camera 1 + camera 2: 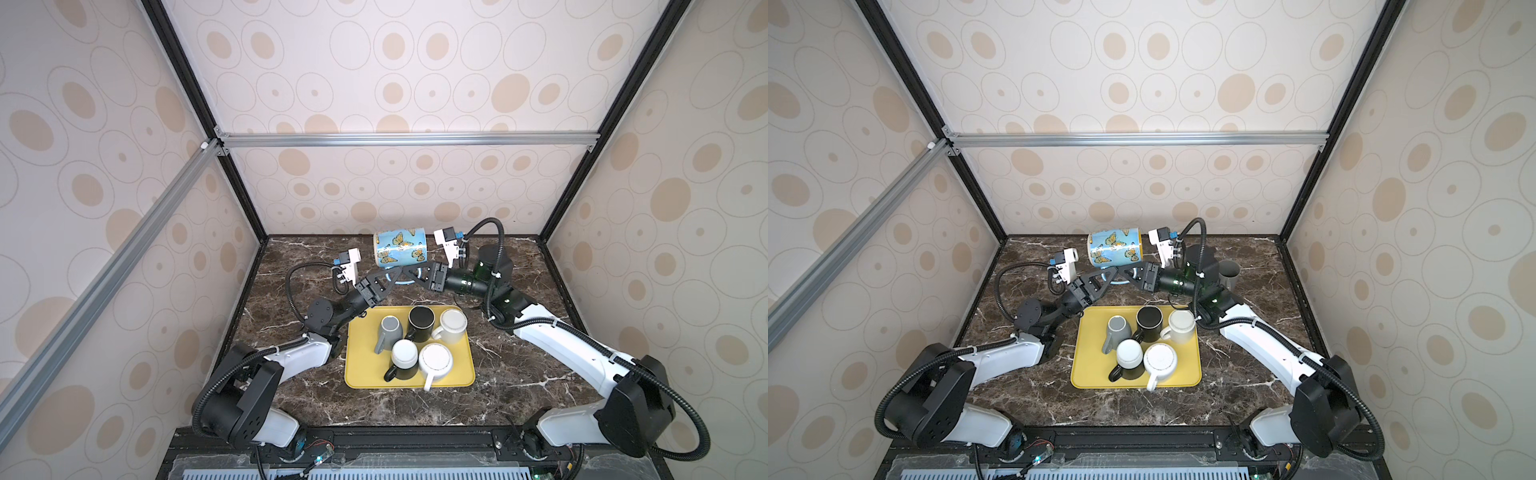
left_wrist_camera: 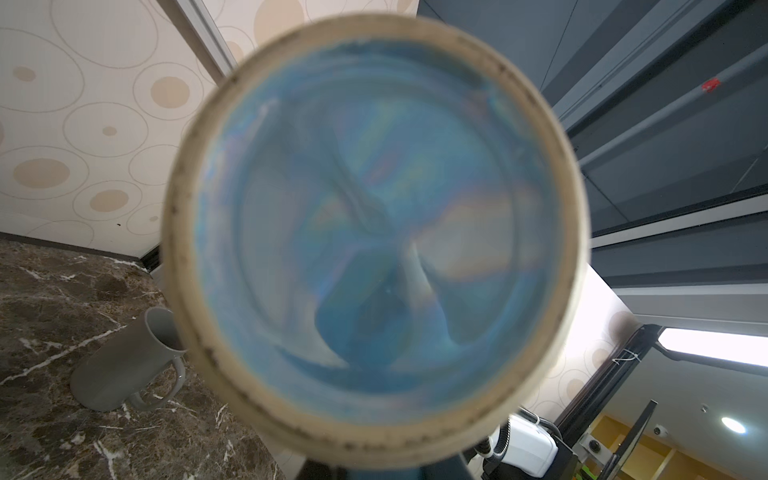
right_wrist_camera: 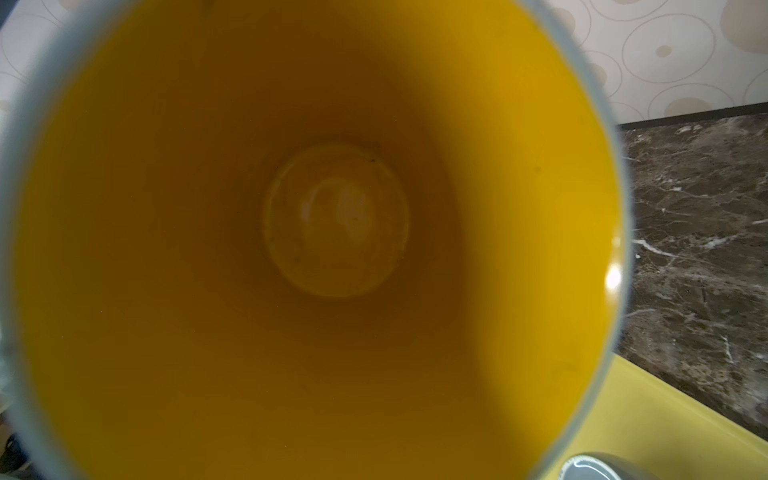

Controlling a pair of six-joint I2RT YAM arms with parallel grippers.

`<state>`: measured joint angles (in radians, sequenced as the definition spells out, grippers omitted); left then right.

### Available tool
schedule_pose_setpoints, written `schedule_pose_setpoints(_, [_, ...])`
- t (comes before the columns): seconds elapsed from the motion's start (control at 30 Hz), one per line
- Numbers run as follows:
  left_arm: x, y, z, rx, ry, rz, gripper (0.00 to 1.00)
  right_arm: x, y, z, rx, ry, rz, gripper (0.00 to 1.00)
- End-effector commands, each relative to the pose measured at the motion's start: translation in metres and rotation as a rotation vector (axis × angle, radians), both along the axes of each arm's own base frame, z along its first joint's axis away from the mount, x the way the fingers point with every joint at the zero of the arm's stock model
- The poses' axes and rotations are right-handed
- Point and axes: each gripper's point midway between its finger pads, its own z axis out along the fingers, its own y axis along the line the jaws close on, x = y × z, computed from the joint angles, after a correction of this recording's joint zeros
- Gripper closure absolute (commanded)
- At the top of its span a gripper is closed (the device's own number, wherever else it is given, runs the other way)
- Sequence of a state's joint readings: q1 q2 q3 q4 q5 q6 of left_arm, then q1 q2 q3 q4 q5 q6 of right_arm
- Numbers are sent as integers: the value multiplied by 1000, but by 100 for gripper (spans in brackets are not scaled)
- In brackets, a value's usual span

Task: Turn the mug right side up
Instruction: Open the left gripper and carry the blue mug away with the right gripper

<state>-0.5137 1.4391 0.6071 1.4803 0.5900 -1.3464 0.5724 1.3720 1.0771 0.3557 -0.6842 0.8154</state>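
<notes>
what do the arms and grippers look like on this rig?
Both match: white shells on left arm and right arm, black joint housings, black corrugated cable hoses with white zip ties. On left gripper and right gripper, black triangular cut-out fingers. A white wrist camera with blue connector on each.

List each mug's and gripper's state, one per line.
butterfly mug: lifted, on its side, mouth toward the right gripper.
left gripper: shut on its handle.
right gripper: at the handle, grip unclear.
white mug: bottom up on the yellow tray.
cream mug: likewise.
grey mug off the tray: upright on the table.
other tray mugs: orientation unclear.
</notes>
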Motion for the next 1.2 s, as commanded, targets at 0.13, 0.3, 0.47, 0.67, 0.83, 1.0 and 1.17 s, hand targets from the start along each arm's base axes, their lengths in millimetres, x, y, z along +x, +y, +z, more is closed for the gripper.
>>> schedule_pose_setpoints(0.13, [-40,7,63,-86,-271,-16,100,-6,-3,19,46,-44,-5,96])
schedule_pose_setpoints(0.3, [-30,-1,52,-25,-232,2,64,-5,-6,20,38,-52,-30,100])
schedule_pose_setpoints(0.47, [3,-2,18,216,-114,181,0,-2,-17,27,20,-86,-105,100])
schedule_pose_setpoints(0.67, [41,48,-30,556,55,565,0,7,-28,30,-31,-94,-189,100])
schedule_pose_setpoints(0.83, [44,75,-37,696,87,694,0,21,-37,21,-70,-76,-269,100])
schedule_pose_setpoints(1.0, [44,75,-57,843,93,672,0,38,-54,11,-237,-78,-391,100])
schedule_pose_setpoints(1.17, [43,89,-68,888,104,731,0,60,-96,5,-444,-177,-624,100])
